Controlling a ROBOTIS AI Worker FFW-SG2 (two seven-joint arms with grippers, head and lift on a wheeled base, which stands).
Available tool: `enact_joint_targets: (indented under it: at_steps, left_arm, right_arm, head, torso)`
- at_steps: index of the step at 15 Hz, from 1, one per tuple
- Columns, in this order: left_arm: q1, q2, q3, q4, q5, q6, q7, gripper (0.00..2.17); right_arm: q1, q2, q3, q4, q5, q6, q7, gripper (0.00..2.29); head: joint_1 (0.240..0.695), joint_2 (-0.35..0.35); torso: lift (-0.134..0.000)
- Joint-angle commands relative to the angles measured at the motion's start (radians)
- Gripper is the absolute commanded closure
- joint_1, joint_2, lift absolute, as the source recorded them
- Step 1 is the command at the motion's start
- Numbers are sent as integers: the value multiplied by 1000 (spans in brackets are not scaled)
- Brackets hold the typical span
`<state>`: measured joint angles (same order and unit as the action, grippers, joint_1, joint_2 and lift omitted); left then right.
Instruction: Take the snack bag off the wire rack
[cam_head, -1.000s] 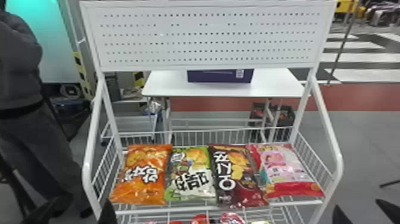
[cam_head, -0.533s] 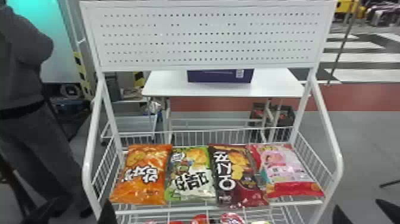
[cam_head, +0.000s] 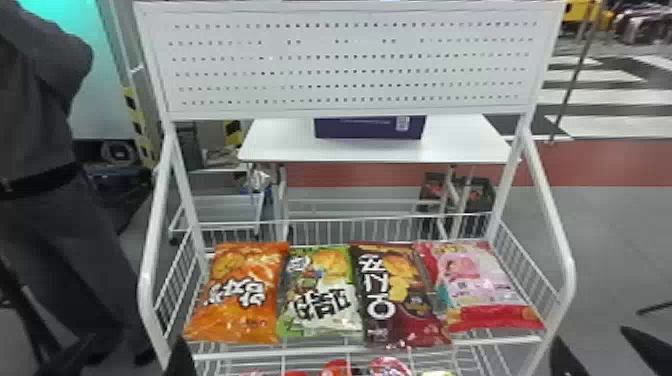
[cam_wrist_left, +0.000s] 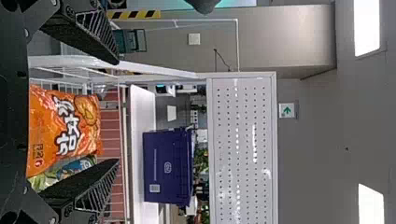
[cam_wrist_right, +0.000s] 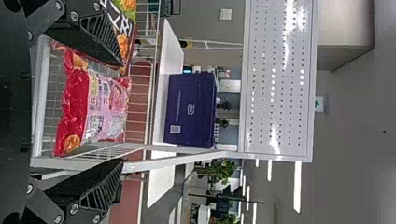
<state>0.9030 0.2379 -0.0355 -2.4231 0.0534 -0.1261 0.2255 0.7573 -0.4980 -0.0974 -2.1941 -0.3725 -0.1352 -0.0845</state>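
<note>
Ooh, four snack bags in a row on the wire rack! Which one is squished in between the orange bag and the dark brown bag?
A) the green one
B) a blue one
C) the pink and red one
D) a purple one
A: the green snack bag lies with the orange snack bag on one side and the dark brown snack bag on the other.

On my head feed I see a white table (cam_head: 460, 145) on grey floor (cam_head: 625, 225), with a red floor band (cam_head: 600, 160) and black-and-white stripes (cam_head: 620, 96) beyond. My left wrist view gives me a grey wall (cam_wrist_left: 205, 56), a green-arrow sign (cam_wrist_left: 286, 110) and bright ceiling lights (cam_wrist_left: 366, 28).
</note>
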Motion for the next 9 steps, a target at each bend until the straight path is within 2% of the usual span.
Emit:
enact_joint_targets:
  at_steps: [1,4,6,7,9]
  left_arm:
    - [4,0,-12,-4,-9,0,0,147]
    - [5,3,-20,-5,-9,-3,-3,147]
    - [7,4,-20,-2,-9,-3,0,147]
    - [7,8,-18,1,-9,-3,0,147]
    - [4,9,-18,10,-9,-3,0,147]
  right_arm:
    - [-133,10,53,60,-3,92,0,171]
    - [-354,58,143,171,4,273,37,171]
    - [-472,69,202,257,12,312,52,171]
    - [-520,87,216,300,12,343,63,171]
    - [-604,93,252,383,12,349,65,171]
  head:
    - [499,0]
    - [499,0]
    - [499,0]
    - [499,0]
    - [499,0]
  torso:
    - [0]
    - [0]
    - [0]
    - [0]
    - [0]
